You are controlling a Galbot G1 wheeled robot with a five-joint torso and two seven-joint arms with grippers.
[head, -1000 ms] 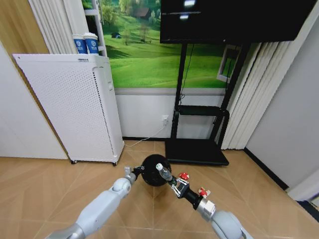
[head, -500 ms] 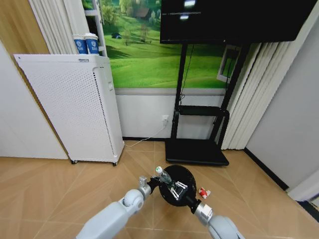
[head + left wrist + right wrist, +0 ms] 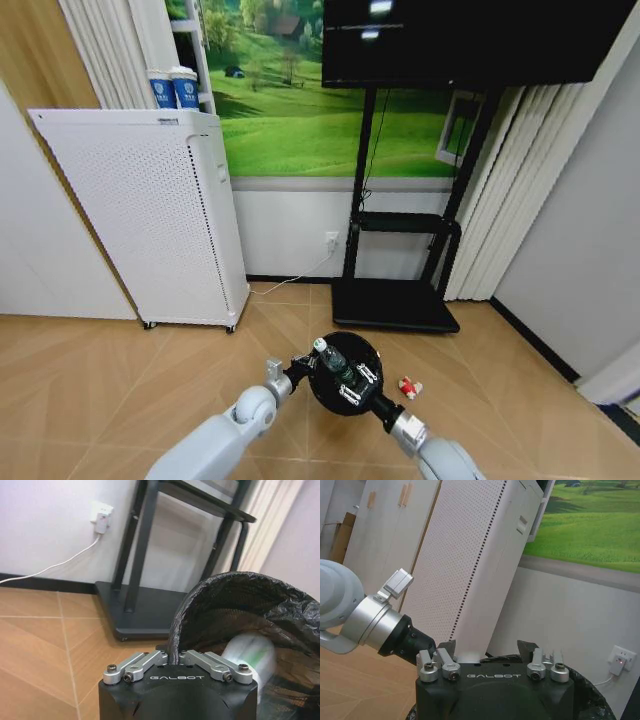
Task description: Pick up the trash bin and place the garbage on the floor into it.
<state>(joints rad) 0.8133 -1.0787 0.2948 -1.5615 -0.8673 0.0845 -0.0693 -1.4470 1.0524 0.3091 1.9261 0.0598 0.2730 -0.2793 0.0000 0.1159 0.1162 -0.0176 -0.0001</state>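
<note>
My left gripper (image 3: 300,368) is shut on the rim of the trash bin (image 3: 335,397), holding the black lined basket off the floor (image 3: 120,380). In the left wrist view the jaws (image 3: 172,656) pinch the bin's rim (image 3: 240,592), and a blurred clear bottle (image 3: 248,652) with green marks is inside the bin. My right gripper (image 3: 358,376) hangs open over the bin's mouth, and the bottle (image 3: 328,355) shows just beyond it. In the right wrist view the right gripper (image 3: 486,647) has nothing between its fingers. One red-and-white scrap (image 3: 407,386) of garbage lies on the floor, right of the bin.
A tall white perforated appliance (image 3: 150,220) stands at the left wall. The black TV stand's base (image 3: 395,302) sits just behind the bin, with a white cable and wall socket (image 3: 101,517) beside it. Curtains hang at the right.
The left arm brought the bin rightward under the right gripper, then slightly back. The bottle, gripped a second ago, has been let go into the bin. One red scrap is now hidden.
</note>
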